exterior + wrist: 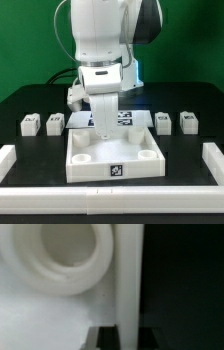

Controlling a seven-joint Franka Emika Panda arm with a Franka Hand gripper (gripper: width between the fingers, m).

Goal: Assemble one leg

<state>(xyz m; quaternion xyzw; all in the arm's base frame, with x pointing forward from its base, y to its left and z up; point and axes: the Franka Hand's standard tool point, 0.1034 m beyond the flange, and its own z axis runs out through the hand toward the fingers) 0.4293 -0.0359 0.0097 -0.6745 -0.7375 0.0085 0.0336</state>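
Note:
Four small white legs stand in a row on the black table, two at the exterior view's left (30, 124) (55, 123) and two at its right (163, 122) (188, 122). None is held. The large white tray-like piece (140, 160) with round corner sockets lies in front of them. My gripper (103, 126) is down at that piece's far edge. In the wrist view my gripper (129, 339) has its two dark fingers on either side of the piece's thin upright wall (130, 280), pressed against it. A round socket (60, 258) is beside the wall.
The marker board (125, 118) lies behind the tray-like piece, partly hidden by the arm. White border rails stand at the exterior view's left (8, 160), right (212, 160) and front (110, 203).

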